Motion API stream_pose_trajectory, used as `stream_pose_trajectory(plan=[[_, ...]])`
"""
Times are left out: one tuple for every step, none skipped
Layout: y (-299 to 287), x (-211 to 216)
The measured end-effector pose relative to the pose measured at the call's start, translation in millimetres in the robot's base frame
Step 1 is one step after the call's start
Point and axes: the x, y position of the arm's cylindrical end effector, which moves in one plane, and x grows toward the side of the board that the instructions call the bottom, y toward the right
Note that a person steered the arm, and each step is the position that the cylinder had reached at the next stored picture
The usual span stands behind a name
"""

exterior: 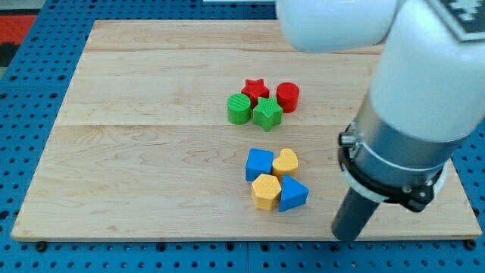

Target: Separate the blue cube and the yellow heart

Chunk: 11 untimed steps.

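The blue cube lies on the wooden board, below the board's middle. The yellow heart touches its right side. Just below them a yellow hexagonal block and a blue triangular block sit side by side, touching the pair above. My tip is at the view's lower right, near the board's bottom edge. It stands to the right of and below the blue triangular block, apart from all blocks.
A second cluster sits nearer the view's top: a red star, a red cylinder, a green cylinder and a green star. The arm's large white and grey body covers the board's right part.
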Motion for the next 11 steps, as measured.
stream_pose_trajectory(plan=[[-12, 1], [-42, 0], [-83, 0], [-86, -14], [-76, -46], [-73, -69], [-73, -75], [-73, -76], [-78, -76], [-99, -76], [-121, -84]])
